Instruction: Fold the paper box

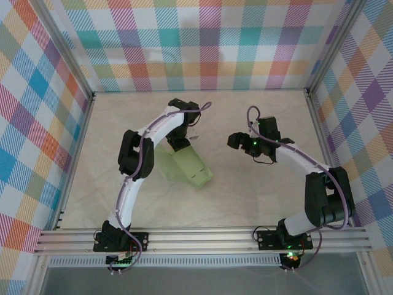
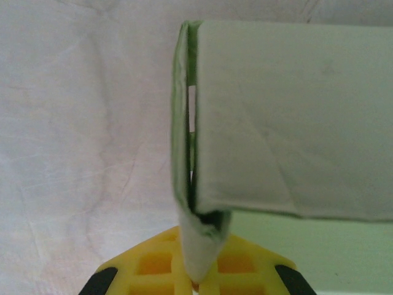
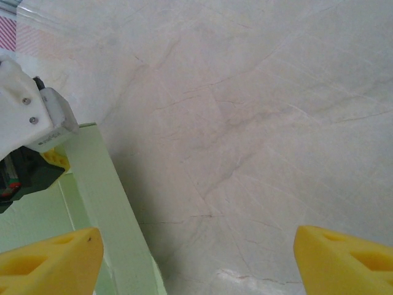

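Two sets of fingers are seen over the tabletop (image 1: 258,203). The left fingers (image 1: 180,146) are pinched on a flap of the paper box (image 1: 187,167), left of centre. The right fingers (image 1: 234,141) are spread, holding nothing.

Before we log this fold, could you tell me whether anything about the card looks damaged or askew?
Yes: the paper box, pinched at a flap by the left gripper, has a stray diagonal crease across its panel and a crumpled corner near the gripper.

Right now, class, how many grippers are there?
2: the left gripper, centre, shut on the paper box; the right gripper, open, off to its right.
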{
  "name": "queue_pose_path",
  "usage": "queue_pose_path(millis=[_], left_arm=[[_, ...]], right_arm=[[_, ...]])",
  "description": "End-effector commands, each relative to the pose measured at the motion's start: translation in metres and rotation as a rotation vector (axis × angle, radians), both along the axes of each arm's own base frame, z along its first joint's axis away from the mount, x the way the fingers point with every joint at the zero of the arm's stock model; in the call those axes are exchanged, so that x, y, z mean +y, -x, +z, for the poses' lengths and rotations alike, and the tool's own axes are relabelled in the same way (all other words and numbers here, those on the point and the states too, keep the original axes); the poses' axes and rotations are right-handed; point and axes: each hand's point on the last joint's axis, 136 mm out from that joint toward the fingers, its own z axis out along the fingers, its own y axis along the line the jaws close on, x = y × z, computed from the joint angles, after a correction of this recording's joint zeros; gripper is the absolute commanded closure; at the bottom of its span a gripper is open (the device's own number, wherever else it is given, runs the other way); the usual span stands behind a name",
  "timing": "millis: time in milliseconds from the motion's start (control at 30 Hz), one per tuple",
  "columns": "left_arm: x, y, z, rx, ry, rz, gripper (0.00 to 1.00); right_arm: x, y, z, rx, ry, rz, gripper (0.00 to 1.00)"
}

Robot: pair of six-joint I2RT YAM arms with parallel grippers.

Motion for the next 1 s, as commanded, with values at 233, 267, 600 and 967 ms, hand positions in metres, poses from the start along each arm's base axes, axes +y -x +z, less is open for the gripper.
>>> queue_pose_path(millis=[233, 267, 600, 967], left_arm=[[0.023, -0.014, -0.012, 0.010, -0.165, -0.015, 1.00], [0.024, -0.015, -0.015, 0.004, -0.184, -0.009, 1.00], [0.012, -0.026, -0.035, -0.067, -0.250, -0.027, 1.00], [0.002, -0.023, -0.064, -0.048, -0.258, -0.025, 0.99]], right_arm=[[0.010, -0.007, -0.020, 0.038, -0.058, 0.019, 0.19], [0.010, -0.007, -0.020, 0.038, -0.059, 0.018, 0.19], [0.006, -0.007, -0.024, 0.046, -0.060, 0.016, 0.19], [-0.001, -0.004, -0.028, 0.055, -0.068, -0.002, 0.19]])
